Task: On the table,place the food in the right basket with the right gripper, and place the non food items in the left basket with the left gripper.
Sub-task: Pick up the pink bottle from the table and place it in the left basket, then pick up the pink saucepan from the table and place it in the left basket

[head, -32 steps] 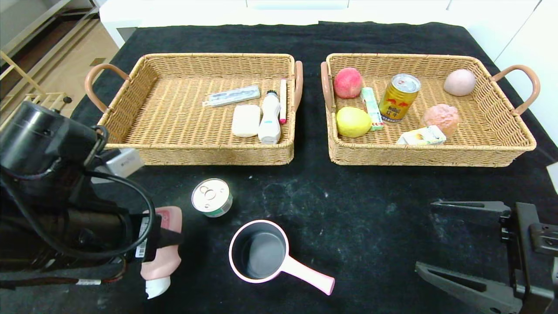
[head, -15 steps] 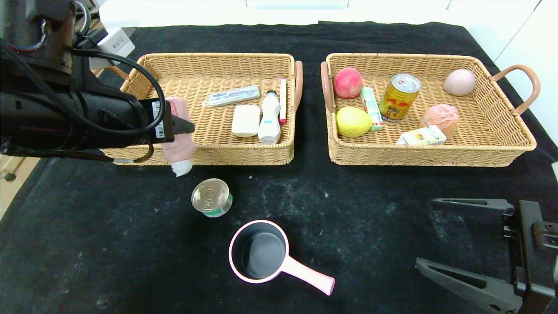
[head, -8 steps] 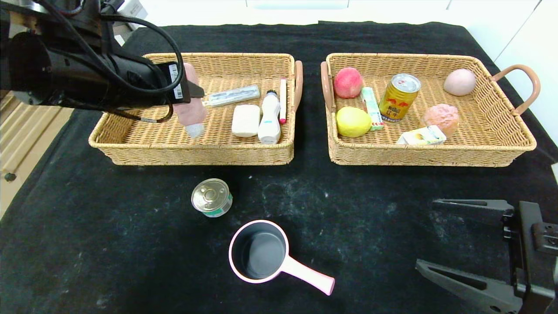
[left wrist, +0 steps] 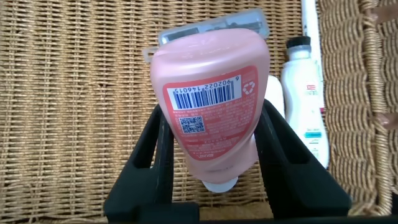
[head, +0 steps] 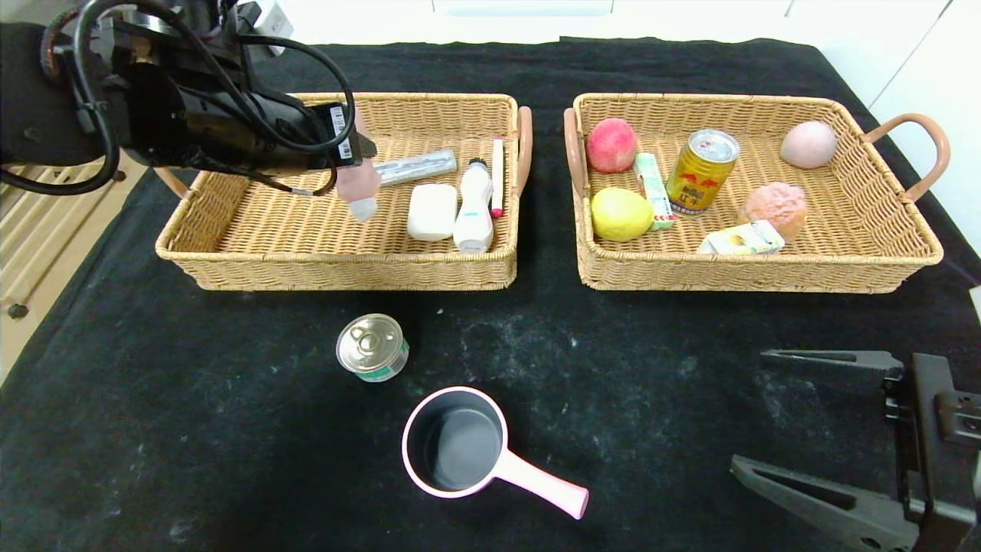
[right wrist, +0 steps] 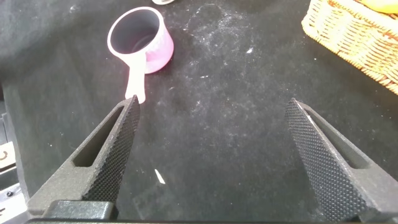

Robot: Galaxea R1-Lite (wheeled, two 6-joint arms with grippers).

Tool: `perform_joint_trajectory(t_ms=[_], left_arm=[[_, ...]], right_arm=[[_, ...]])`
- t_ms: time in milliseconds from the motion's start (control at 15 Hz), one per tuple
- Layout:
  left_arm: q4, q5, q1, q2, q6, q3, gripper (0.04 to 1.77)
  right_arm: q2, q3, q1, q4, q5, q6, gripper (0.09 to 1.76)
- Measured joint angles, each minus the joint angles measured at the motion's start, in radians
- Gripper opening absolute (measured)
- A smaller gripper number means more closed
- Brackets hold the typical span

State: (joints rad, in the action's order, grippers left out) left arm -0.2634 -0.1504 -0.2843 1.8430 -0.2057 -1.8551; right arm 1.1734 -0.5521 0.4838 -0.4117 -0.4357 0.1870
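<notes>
You see the black-clothed table bearing two wicker baskets beyond a tin can, with a pink saucepan nearer you.

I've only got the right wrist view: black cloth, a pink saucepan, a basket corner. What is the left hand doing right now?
Observer: The left hand is shut on a pink bottle, holding it cap-down over the left basket.
Operator: Is it clear of what's already in there?
Observer: It hangs right by the clear blister pack and the white bar. I can't tell whether it touches either.
Operator: My right hand sits open and idle. Is anything on the cloth besides my saucepan?
Observer: One tin can, upright, between the saucepan and the left basket.
</notes>
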Motion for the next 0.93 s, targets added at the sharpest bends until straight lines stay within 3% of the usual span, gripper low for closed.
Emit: perform_joint_trajectory(t_ms=[333,667,933], left_arm=[[0.004,-0.001,0.003,0.039,0.0,-0.017,0.85],[0.002,-0.003,0.003,0.042,-0.001,-0.015,1.24],[-0.001,-0.005,-0.001,0.039,-0.007,-0.005,1.43]], right_arm=[[0.0,0.0,0.001,0.0,0.0,0.0,1.71],[0.0,0.0,0.0,0.001,-0.001,0.001,1.71],[0.0,0.003,0.001,0.001,0.0,0.002,1.71]])
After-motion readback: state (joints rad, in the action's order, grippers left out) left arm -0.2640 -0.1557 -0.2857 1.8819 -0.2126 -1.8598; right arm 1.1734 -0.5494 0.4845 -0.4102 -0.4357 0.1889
